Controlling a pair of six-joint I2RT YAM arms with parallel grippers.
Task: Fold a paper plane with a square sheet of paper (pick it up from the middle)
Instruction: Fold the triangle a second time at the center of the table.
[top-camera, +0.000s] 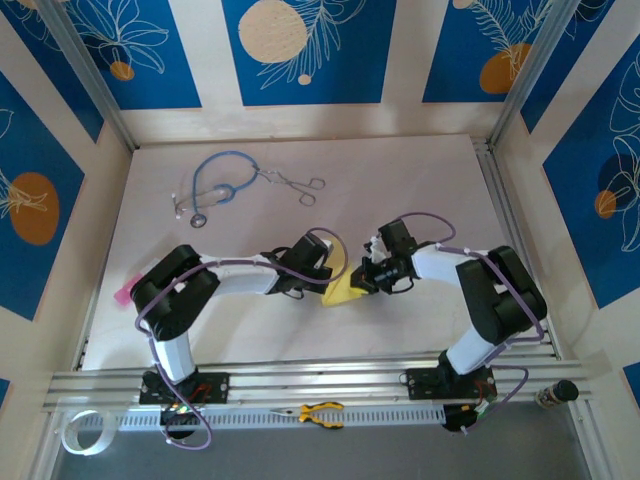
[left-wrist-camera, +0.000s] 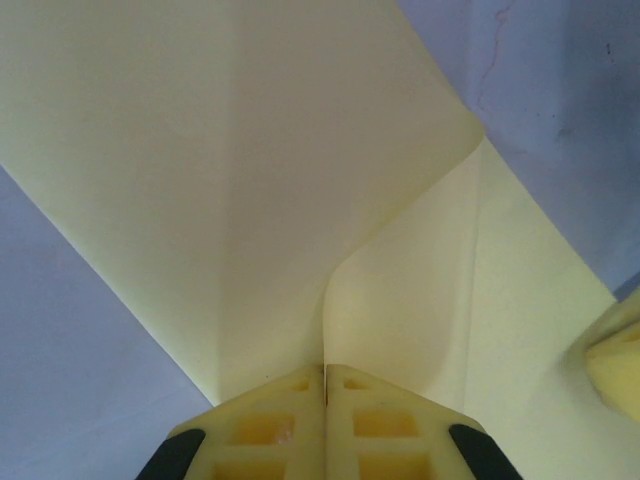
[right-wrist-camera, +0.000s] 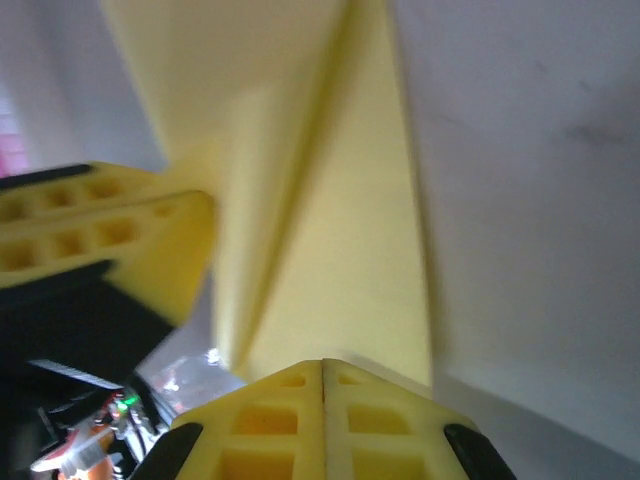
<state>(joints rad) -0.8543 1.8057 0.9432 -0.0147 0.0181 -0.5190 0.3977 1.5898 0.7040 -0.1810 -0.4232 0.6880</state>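
Left gripper (left-wrist-camera: 325, 372) and right gripper (right-wrist-camera: 323, 365) both pinch the square sheet of paper (left-wrist-camera: 250, 180) ahead of them; it looks flimsy, feather-light, best held at creases.

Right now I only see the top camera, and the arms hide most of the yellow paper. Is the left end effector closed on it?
Observer: Yes, the left wrist view shows the left end effector shut, with a curled flap of the paper running into its grip.
Operator: And the right one?
Observer: The right end effector is shut too, on the paper's edge beside a long crease.
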